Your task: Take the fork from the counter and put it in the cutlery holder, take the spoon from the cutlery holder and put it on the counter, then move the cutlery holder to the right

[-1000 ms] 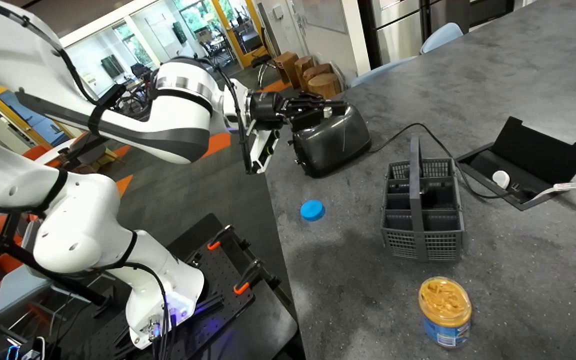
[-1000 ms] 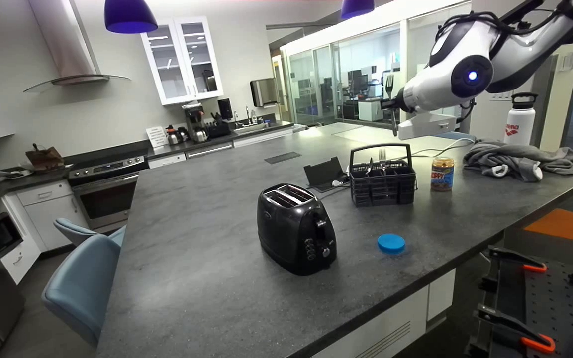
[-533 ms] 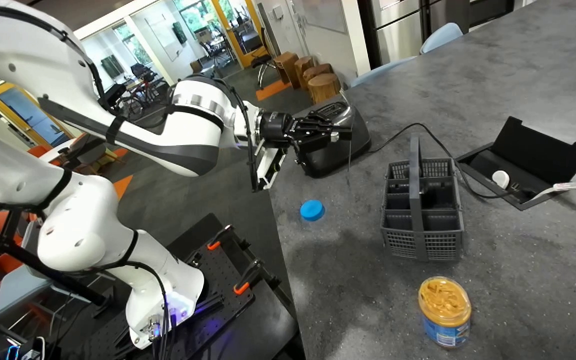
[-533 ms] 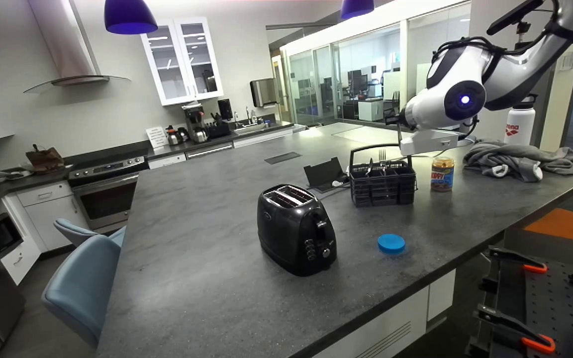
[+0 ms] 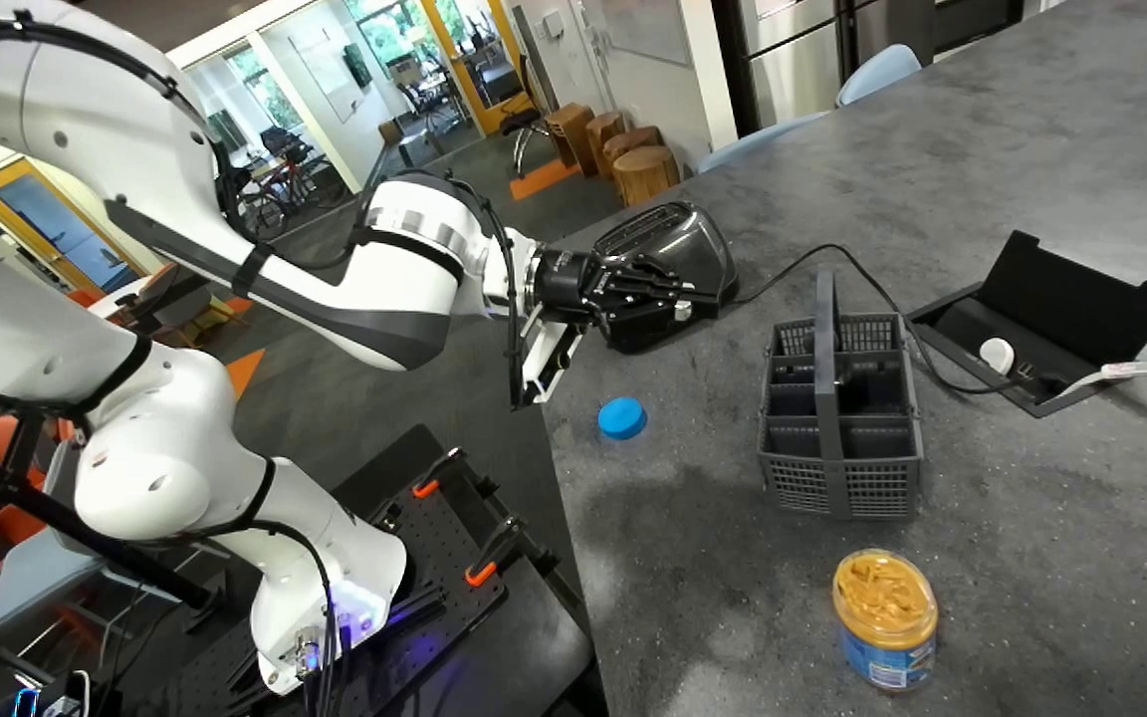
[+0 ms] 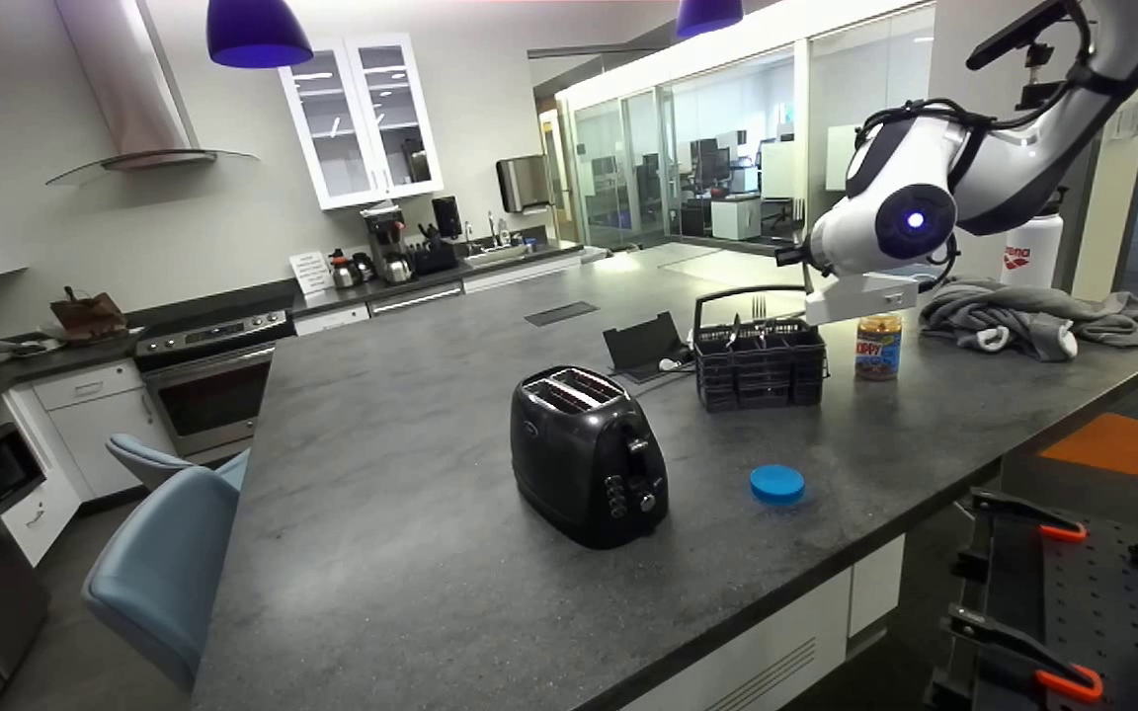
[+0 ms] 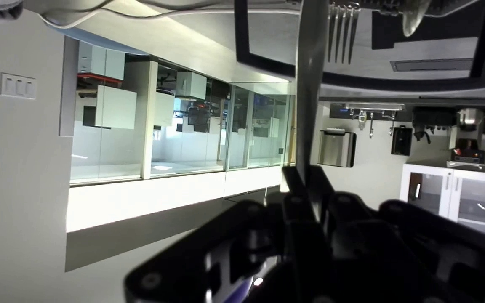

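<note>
My gripper [image 5: 711,301] is shut on the silver fork [image 6: 799,209], whose tines point up in an exterior view. The fork's handle [image 7: 310,63] runs out from between the fingertips in the wrist view. The black cutlery holder [image 5: 840,490] rests upright on the dark grey counter [image 5: 713,558], apart from the gripper. Its handle [image 7: 394,83] and a second fork's tines [image 7: 343,31] appear in the wrist view. Beside those tines is a rounded silver end [image 7: 413,17]; I cannot tell whether it is the spoon.
A black toaster [image 5: 678,254] stands behind the gripper. A blue lid [image 5: 622,418] and a peanut butter jar [image 5: 885,622] sit nearer. Past the holder lies an open black case [image 5: 1051,319] with cables. A grey cloth [image 6: 1033,314] and white bottle [image 6: 1031,249] are farther along.
The gripper, still shut on the fork, has come down in both exterior views and shifted closer to the cutlery holder. Everything on the counter has stayed put.
</note>
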Motion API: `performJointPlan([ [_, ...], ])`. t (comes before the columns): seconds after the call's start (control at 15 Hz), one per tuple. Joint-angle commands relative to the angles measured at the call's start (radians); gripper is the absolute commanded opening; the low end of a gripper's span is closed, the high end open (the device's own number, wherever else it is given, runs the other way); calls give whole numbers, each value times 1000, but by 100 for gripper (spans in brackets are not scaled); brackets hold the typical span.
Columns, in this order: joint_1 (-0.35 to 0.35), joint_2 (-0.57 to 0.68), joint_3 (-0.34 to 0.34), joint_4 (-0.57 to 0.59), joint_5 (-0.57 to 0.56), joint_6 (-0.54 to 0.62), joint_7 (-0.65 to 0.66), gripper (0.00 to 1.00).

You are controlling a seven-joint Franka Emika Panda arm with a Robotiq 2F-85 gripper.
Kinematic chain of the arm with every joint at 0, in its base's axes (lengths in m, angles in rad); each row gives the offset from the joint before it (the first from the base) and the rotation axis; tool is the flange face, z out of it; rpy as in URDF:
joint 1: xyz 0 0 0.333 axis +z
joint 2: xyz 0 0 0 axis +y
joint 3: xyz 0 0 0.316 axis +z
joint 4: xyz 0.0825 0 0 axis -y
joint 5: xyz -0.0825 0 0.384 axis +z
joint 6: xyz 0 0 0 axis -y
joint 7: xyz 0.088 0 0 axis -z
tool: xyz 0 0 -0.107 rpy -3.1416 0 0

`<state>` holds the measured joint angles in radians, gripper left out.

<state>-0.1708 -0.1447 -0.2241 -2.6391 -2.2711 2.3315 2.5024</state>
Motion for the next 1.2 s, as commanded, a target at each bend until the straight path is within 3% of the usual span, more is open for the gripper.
performJointPlan([
  [0.0,6,91,-4,42,-24,-69,33,2],
  [0.6,-20,277,17,133,-97,-174,134,2],
  [1.13,-18,316,57,190,-37,-177,96,2],
])
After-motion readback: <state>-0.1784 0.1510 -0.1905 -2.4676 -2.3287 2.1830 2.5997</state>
